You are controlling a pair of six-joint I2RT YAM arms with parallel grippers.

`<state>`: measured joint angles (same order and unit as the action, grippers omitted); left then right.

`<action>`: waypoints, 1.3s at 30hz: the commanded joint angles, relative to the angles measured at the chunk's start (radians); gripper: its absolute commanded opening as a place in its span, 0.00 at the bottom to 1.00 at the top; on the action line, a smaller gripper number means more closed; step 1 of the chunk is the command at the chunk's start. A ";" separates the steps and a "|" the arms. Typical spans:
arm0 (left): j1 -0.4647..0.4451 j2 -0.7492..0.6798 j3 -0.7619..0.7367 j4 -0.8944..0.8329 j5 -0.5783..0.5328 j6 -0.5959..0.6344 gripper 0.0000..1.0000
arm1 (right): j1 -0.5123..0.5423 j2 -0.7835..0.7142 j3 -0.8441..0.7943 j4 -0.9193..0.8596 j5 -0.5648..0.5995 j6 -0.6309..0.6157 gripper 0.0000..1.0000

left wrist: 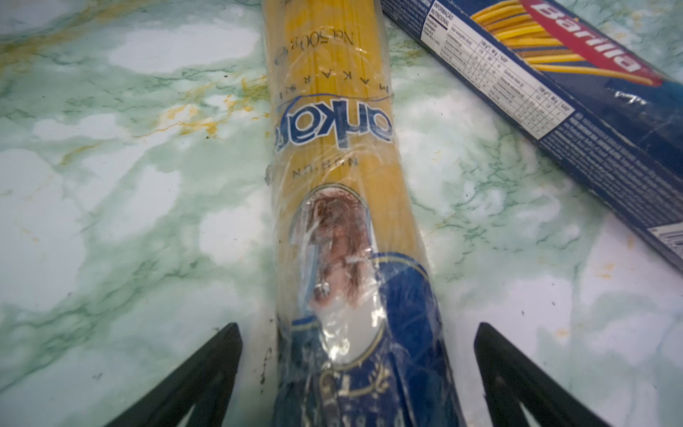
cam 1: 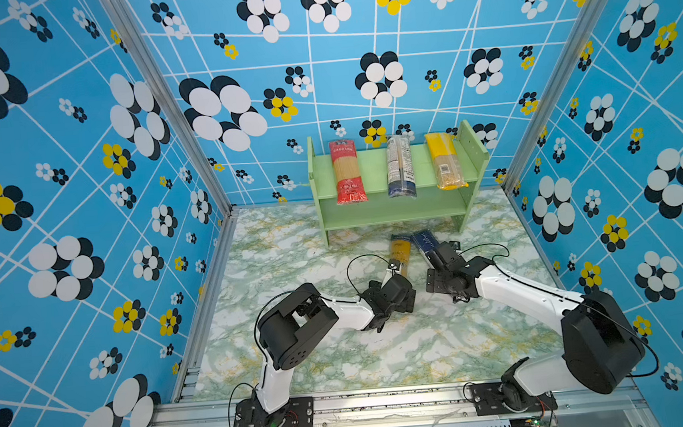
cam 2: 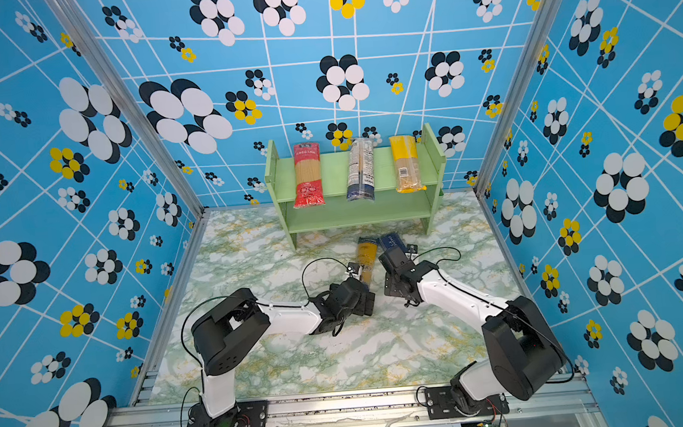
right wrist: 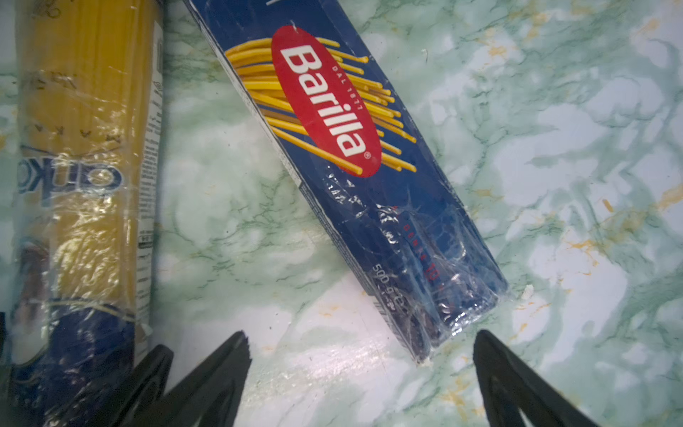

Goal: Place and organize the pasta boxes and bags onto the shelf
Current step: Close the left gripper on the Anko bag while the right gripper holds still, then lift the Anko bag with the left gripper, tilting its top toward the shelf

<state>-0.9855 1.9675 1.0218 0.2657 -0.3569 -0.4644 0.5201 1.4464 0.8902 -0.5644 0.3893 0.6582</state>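
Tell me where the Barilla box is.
In a top view the Barilla box lies on the table before the shelf, right of the blue-ended bag, open right gripper at its near end.

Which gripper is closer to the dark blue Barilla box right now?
Right. The right gripper hangs open over the near end of the Barilla box; the left gripper, also open, straddles the blue-ended bag beside it.

Blue-ended bag (cam 1: 401,249) near end hidden under left gripper (cam 1: 396,273), Barilla box (cam 1: 424,239) largely covered by right gripper (cam 1: 435,259), both top views, red-ended bag (cam 1: 348,172) print probably too small.
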 commanded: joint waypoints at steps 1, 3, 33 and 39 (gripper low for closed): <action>-0.018 0.029 0.039 -0.053 -0.083 0.049 0.99 | -0.009 -0.007 -0.020 0.006 -0.001 -0.005 0.97; -0.019 0.033 0.038 -0.063 -0.092 0.048 0.99 | -0.009 -0.007 -0.022 0.007 -0.001 -0.005 0.97; 0.000 0.052 0.028 -0.172 -0.074 -0.068 0.82 | -0.012 -0.002 -0.026 0.010 -0.001 0.001 0.97; 0.019 0.055 0.027 -0.179 -0.048 -0.097 0.60 | -0.011 -0.005 -0.030 0.011 0.001 0.001 0.97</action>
<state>-0.9840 1.9953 1.0561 0.1856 -0.4484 -0.5198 0.5152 1.4464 0.8757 -0.5621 0.3866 0.6586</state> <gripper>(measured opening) 0.618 0.967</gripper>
